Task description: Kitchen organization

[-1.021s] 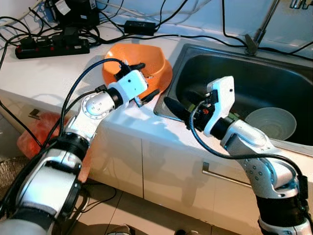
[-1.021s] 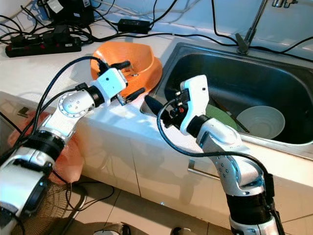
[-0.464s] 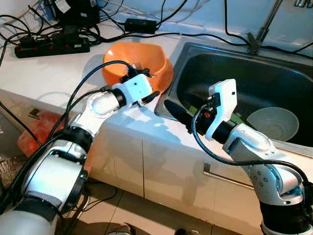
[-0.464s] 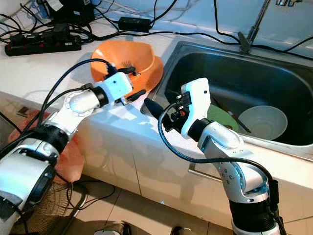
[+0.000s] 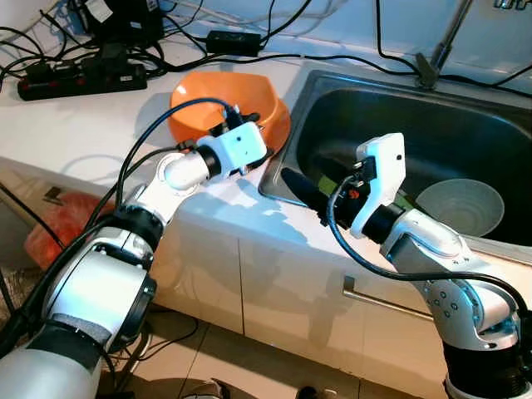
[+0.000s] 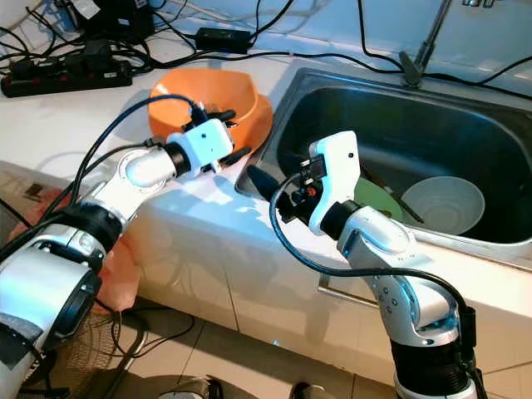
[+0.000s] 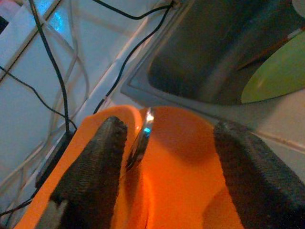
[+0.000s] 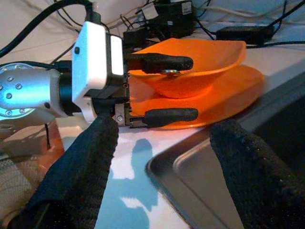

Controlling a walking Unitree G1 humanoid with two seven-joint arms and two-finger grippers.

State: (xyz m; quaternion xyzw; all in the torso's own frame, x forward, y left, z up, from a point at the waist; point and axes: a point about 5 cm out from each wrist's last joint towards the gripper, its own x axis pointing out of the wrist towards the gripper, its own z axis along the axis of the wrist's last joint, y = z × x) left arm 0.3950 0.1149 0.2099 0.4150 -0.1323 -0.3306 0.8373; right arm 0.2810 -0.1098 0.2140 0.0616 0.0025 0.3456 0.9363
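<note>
Since a second ago the left gripper (image 8: 164,88) has reached further over the orange bowl (image 5: 208,104) on the white worktop (image 5: 100,125) — fingers apart, straddling its near rim by a small metal piece (image 7: 140,138). Right gripper (image 5: 301,187) hovers at the sink (image 5: 399,125) edge, fingers apart, holding nothing.
</note>
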